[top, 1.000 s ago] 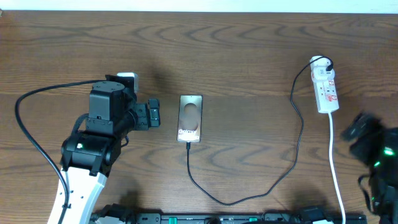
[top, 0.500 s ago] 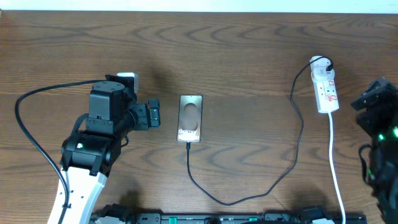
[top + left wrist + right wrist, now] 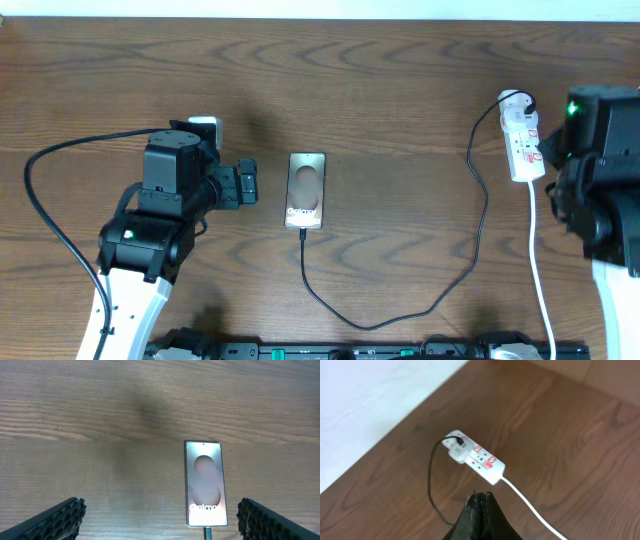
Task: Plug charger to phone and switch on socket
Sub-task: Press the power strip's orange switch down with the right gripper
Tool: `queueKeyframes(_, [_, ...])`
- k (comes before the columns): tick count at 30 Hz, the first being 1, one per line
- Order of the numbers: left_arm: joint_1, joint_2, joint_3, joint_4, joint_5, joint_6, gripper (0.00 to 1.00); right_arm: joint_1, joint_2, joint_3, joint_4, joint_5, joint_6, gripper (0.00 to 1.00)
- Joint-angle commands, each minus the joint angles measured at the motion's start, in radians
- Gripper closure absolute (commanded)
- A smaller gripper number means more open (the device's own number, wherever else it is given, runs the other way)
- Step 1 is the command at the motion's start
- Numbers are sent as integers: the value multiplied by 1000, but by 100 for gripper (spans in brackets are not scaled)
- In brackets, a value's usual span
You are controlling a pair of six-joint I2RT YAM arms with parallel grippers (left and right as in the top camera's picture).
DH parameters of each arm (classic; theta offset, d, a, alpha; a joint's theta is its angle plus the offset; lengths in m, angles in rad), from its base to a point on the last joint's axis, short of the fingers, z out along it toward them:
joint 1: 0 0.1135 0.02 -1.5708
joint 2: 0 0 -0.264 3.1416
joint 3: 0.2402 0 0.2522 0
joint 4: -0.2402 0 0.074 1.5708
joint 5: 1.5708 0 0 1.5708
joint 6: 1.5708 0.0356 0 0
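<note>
The right arm [image 3: 600, 190] has swung in beside the socket [image 3: 523, 145], the right jaws now closed on nothing; the left jaws gape empty beside one phone [image 3: 306, 190] mid-counter [image 3: 400, 80]; one charger [image 3: 400, 318] loops from the phone's end to the one socket.

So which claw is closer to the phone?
Left. The left claw sits open right beside the phone, not touching it. The right claw is shut, far off by the socket.
</note>
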Motion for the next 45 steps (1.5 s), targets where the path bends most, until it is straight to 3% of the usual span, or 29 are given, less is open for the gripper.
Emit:
queueKeyframes(1, [3,2,3,-3,-9,-6,1,-98,50,6,7,-149,-5,99])
queueKeyframes(11, [3,2,3,-3,-9,-6,1,-320,265,6,9,-465,-149,99])
queueKeyframes(20, [3,2,3,-3,-9,-6,1,-377,392,6,-35,-490,-241,99])
queueKeyframes(45, [3,2,3,-3,-9,-6,2,-419,420,6,18,-536,-72,99])
